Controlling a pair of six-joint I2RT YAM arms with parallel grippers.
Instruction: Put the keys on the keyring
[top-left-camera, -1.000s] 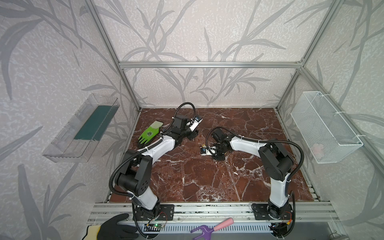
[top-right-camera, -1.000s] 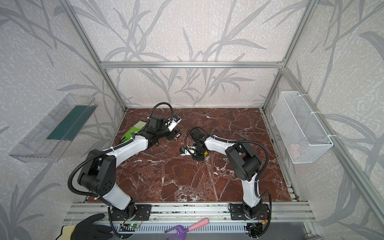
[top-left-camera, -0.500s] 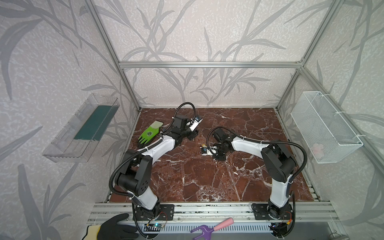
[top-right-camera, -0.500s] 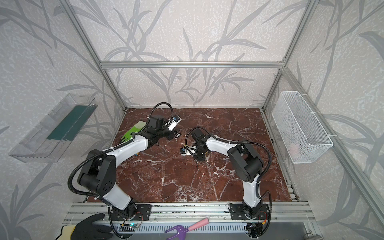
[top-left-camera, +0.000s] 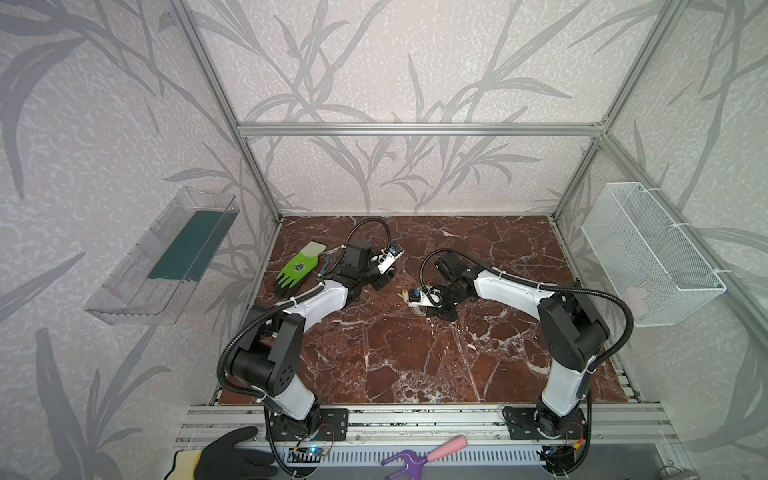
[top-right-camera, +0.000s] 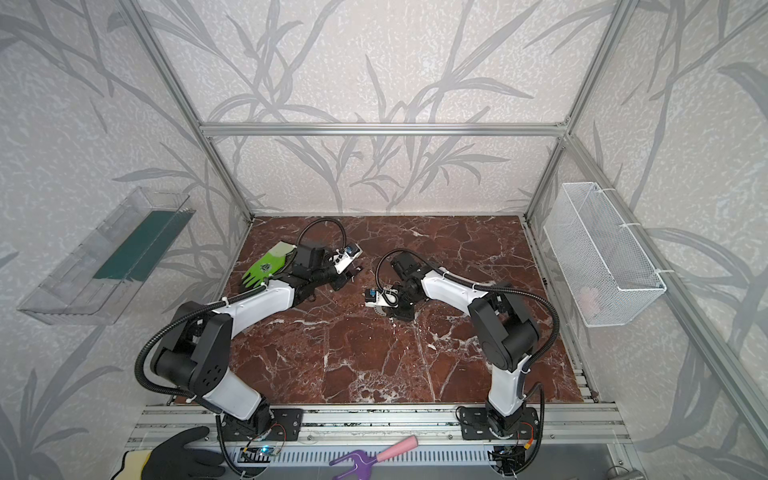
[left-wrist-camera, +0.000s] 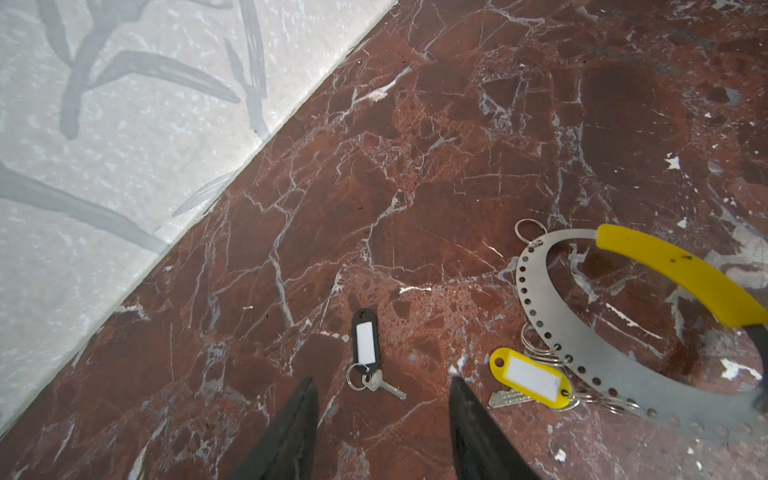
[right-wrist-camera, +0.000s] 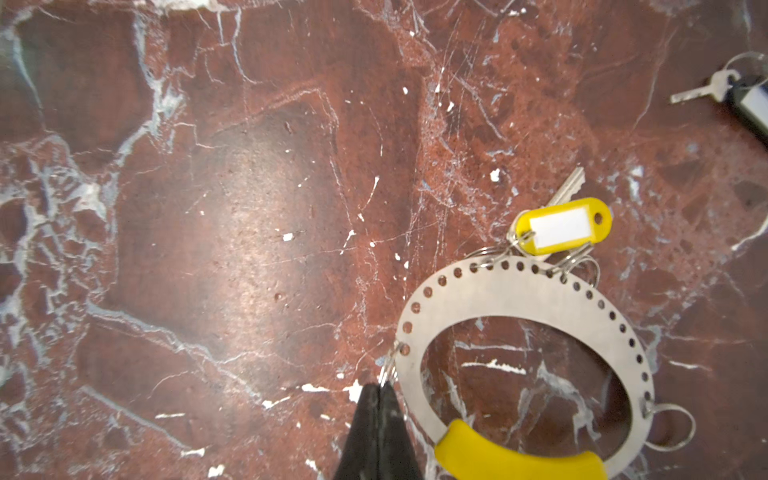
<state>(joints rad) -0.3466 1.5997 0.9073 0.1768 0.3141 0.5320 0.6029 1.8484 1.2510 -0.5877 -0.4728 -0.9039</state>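
Lately the right jaws have come together at the keyring (right-wrist-camera: 519, 291) rim, left jaws apart, wire basket (top-left-camera: 615, 232) holds something pink (top-left-camera: 634, 297).

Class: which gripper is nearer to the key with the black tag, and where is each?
Left. The left gripper hangs open with the black-tagged key just ahead of its fingertips. The right gripper is shut at the rim of the keyring, with that key farther off.
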